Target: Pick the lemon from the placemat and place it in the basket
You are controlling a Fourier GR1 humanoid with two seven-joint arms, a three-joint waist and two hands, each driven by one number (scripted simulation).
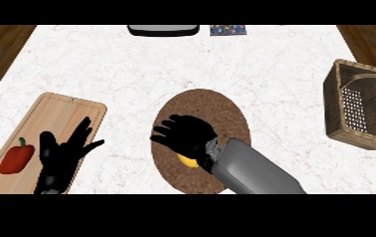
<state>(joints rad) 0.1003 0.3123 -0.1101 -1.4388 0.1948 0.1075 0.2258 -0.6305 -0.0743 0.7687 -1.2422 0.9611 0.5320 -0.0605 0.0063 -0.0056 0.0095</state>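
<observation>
A round brown placemat [213, 106] lies in the middle of the white counter. My right hand [187, 134] hovers over it, palm down with fingers spread, covering most of the yellow lemon [189, 161]. Only a small yellow patch shows under the wrist. I cannot see whether the fingers touch the lemon. The wicker basket [352, 104] stands at the right edge, well apart from the hand. My left hand [62, 154] rests open, fingers up, over the wooden board at the lower left.
A wooden cutting board [62, 114] lies at the left with a red bell pepper [16, 159] on it. A dark tray [163, 30] and a patterned item [228, 30] sit at the counter's far edge.
</observation>
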